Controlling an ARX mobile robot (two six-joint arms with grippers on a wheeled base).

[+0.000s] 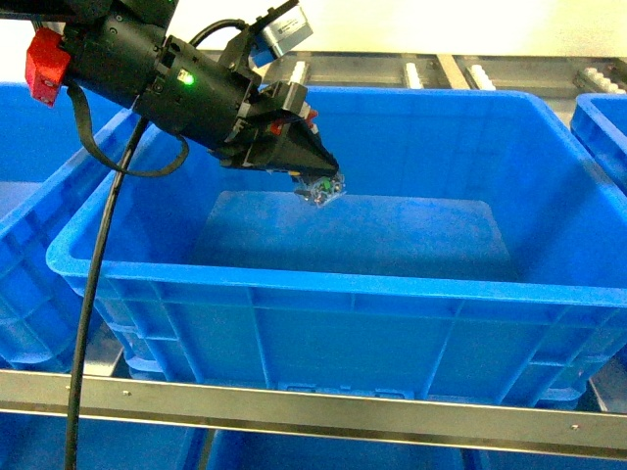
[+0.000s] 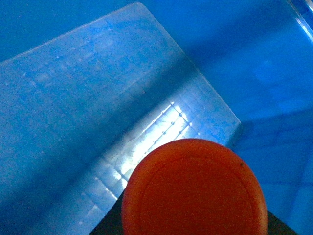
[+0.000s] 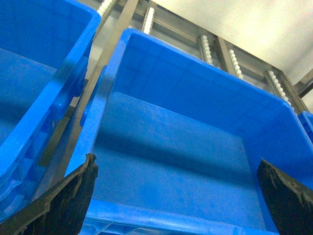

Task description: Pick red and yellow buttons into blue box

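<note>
The left gripper (image 1: 315,176) is letting go of the red-capped mushroom push button (image 2: 194,188) above the deep blue plastic crate (image 1: 294,279). Released from here, a bounce against the floor below is risked. The right gripper (image 3: 176,196) is wide open and empty.

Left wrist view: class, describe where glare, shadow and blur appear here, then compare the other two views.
Left wrist view: the red button looms soft and blurred; glare streaks the blue box floor, with a dark shadow band beside it. Head view: evenly lit, sharp. Right wrist view: the right tool fingers are dark, underexposed edges.
</note>
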